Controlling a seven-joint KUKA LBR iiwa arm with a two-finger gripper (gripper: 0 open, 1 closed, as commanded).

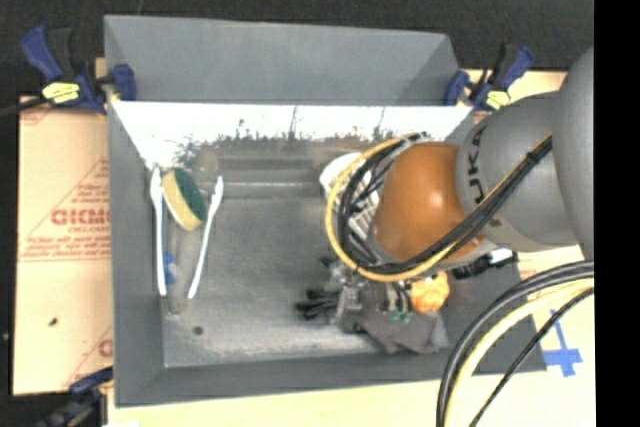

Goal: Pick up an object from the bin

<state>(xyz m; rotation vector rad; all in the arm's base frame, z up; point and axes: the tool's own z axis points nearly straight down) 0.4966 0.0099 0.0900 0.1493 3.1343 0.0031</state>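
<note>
Two things: black piece is lying just left of grey cloth.
Pincer: is hanging low over the cloth's left edge, likely lining up a grasp; apart or together, cannot tell.

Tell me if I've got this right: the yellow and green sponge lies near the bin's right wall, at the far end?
Not quite. The camera view shows the yellow and green sponge near the left wall of the bin, not the right one. It does lie at the far end.
</note>
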